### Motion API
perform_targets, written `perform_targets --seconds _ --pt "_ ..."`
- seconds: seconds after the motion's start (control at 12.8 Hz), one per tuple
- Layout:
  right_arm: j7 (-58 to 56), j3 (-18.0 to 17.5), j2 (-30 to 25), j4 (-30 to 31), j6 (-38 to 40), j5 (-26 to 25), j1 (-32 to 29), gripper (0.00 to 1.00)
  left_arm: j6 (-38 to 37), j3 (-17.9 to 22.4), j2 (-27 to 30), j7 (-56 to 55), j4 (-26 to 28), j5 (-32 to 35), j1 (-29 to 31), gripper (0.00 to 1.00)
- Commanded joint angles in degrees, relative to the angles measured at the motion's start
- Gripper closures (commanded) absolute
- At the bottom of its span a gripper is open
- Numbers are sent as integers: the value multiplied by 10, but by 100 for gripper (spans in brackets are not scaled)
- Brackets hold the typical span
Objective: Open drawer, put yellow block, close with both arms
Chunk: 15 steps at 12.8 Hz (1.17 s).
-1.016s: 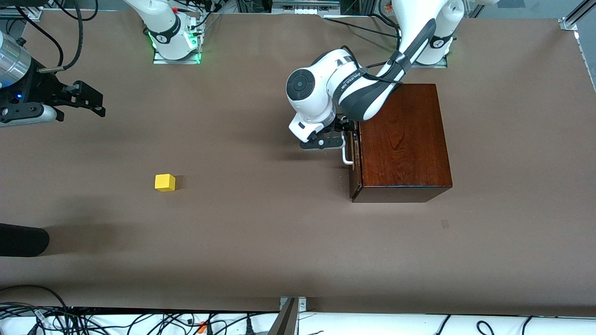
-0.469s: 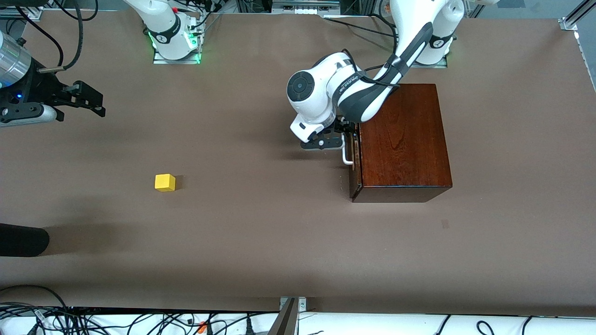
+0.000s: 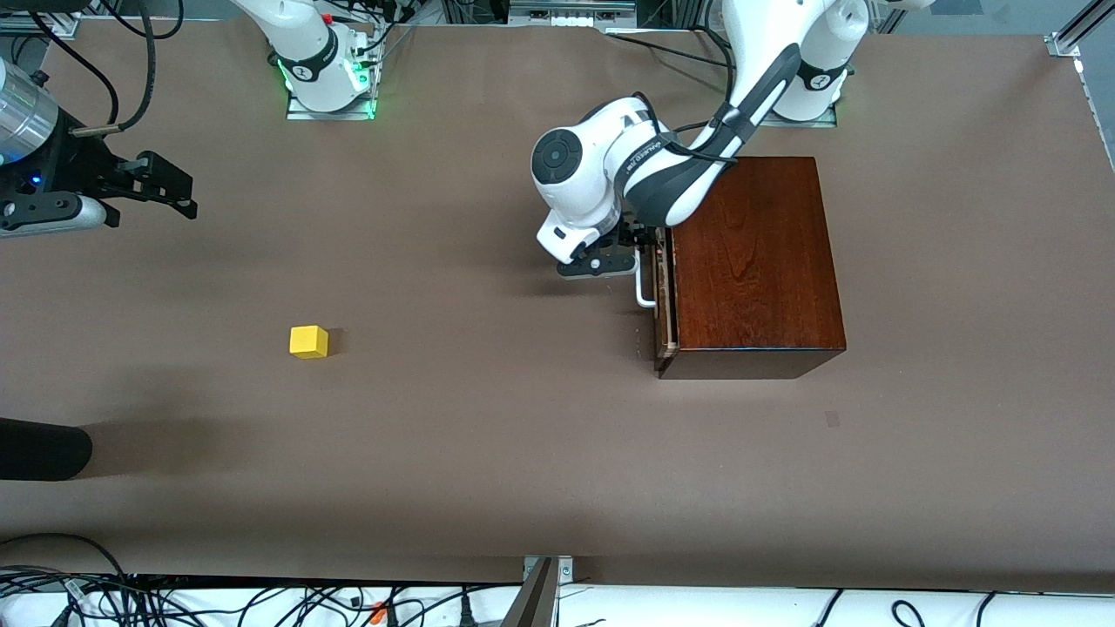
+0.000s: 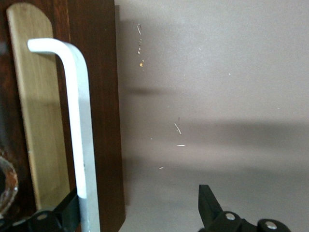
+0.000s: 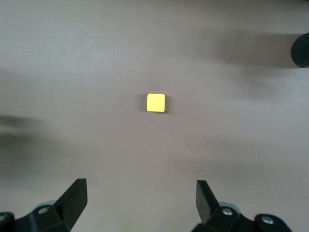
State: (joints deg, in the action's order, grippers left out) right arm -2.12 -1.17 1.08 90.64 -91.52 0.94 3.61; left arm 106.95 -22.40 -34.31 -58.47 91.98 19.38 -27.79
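You're barely started: left pincer point(image 3: 642, 261) sits spread wide around the handle point(image 3: 643, 292), the drawer point(image 3: 665, 296) is just cracked, right pincer point(image 5: 140, 203) waits released over the yellow block point(image 3: 308, 341) on the surface point(image 3: 488, 453)

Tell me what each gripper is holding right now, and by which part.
Neither is clamped on anything. The left gripper is open, one finger hooked against the drawer's white handle. The right gripper waits open above the yellow block.
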Motion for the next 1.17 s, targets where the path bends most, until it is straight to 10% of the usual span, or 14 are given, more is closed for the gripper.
perform_targets --seconds 0.0,1.09 --pt "-4 -4 4 -11 3 -9 -6 0 29 1 -1 -20 0 2 -10 0" --pt "-4 -4 6 -11 -3 -16 -9 0 143 0 -7 -47 -31 -81 -28 0"
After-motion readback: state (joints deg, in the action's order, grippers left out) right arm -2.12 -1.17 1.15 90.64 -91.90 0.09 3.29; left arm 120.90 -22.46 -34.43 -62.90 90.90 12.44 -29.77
